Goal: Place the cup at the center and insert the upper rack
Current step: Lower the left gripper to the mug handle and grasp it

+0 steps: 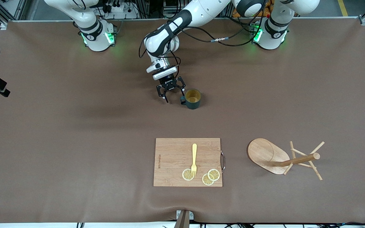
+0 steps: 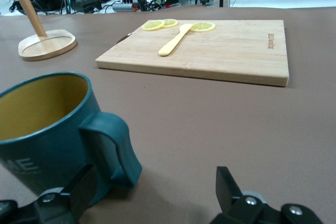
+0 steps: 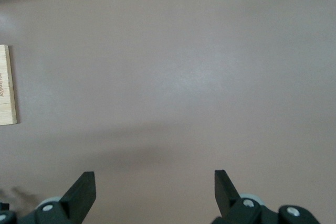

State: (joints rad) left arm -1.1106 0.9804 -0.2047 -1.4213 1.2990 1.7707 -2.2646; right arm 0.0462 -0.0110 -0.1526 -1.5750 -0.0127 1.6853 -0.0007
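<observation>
Left end effector [image 1: 172, 93] spread beside cup [image 1: 192, 98]; right end effector [image 3: 155, 190] mostly cropped.

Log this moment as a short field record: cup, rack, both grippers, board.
cup: upright on the table, handle toward left gripper
upper rack: beside the board, toward the left arm's end
left gripper: open, beside the cup's handle
right gripper: open, arm waits
cutting board: holds fork and lemon slices

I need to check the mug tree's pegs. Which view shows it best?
The front view: the upper rack appears whole, base, post and crossed pegs. The left wrist view catches only its base and part of the post and pegs; the right wrist view shows none of it.
</observation>
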